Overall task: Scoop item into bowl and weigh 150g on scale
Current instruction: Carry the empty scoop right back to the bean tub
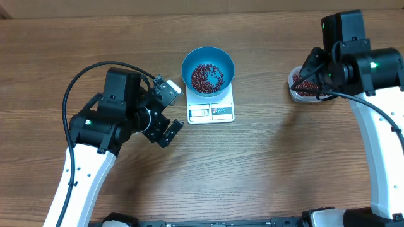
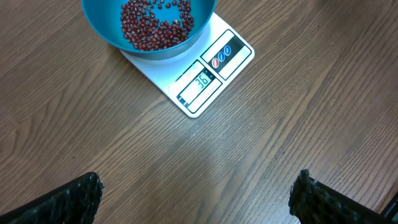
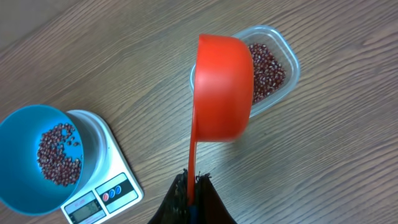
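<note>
Blue bowl [image 1: 207,69] sits on the white scale [image 1: 211,111] at the middle-back of the wooden table [image 1: 284,164], covering the far part of the platform, with the display and button strip left showing on the near edge. The beans [image 1: 206,77] lie in a shallow layer at the bottom of the bowl, and plenty of blue wall is bare above them. In the left wrist view the display [image 2: 200,83] is lit with digits, maybe 36, too small to be sure. Left arm [image 1: 101,120] is on the table's left side, and the left jaws are wide apart with nothing between them. They point toward the scale from just beside its left edge, not touching it, and both dark fingertips [image 2: 74,199] show at the bottom corners of the left wrist view over bare wood. Right arm [image 1: 372,69] is at the far right. The right jaws are closed tight on the thin handle of a red scoop [image 3: 224,87]. The scoop is tipped on its side with the cup's outer wall facing the wrist camera, so its contents can't be seen. It hangs over the near rim of a clear plastic tub [image 3: 277,68], which holds more beans and sits on the table well to the right of the scale. Overhead the tub [image 1: 295,88] is mostly hidden by the right arm.
</note>
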